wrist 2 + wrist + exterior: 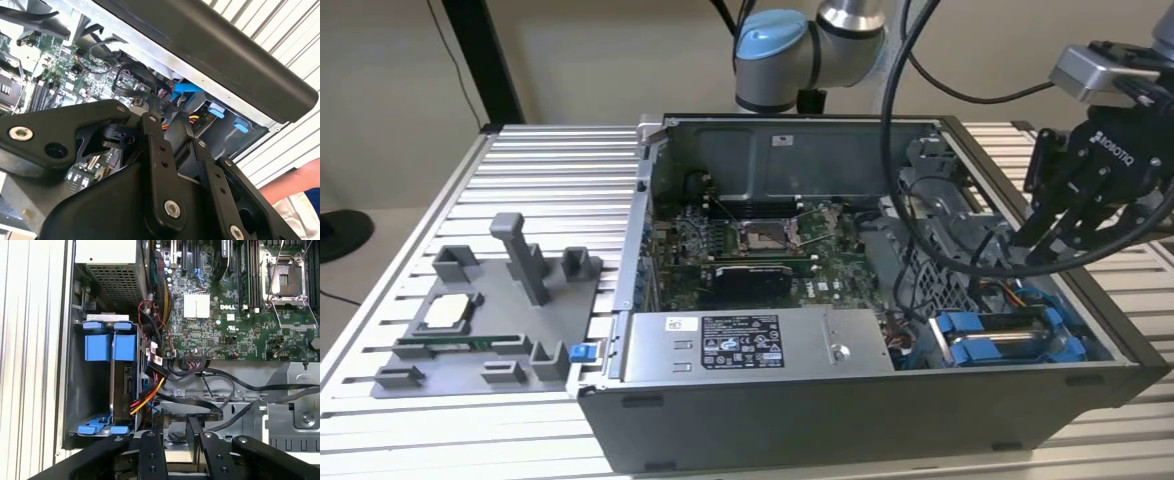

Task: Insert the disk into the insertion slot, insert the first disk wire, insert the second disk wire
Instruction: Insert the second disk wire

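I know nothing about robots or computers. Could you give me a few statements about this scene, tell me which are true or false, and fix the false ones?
1. The computer case lies open, with its motherboard exposed. True.
2. The gripper hangs over the grey parts tray. False: it hangs over the end of the case at the exterior view's right, near the insertion slot with its blue tabs.
3. A labelled power-supply box sits inside the case. True.
4. The wires next to the insertion slot are all green. False: they are red, yellow and black.
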You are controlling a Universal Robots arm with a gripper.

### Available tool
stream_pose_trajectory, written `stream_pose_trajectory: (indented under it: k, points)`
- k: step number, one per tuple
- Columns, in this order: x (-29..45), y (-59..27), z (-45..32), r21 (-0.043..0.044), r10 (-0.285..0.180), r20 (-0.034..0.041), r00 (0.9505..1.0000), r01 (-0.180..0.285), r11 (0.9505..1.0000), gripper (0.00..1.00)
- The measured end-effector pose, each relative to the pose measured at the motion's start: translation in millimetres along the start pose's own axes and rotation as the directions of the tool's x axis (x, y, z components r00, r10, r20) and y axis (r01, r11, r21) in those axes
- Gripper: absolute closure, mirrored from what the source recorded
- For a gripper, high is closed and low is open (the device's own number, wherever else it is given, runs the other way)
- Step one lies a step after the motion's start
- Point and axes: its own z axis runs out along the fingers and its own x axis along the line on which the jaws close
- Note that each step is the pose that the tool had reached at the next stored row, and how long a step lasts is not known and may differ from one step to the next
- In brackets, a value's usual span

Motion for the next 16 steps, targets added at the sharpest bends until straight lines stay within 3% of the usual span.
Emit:
stream_pose_trajectory:
  k: [6,16]
  points:
    - [2.9,-2.0,6.3,-0.0075,0.000,-0.0001,1.0000,0.000,1.0000,0.00]
    - [2.9,-3.5,13.6,-0.0113,0.000,-0.0002,1.0000,0.000,0.9999,0.00]
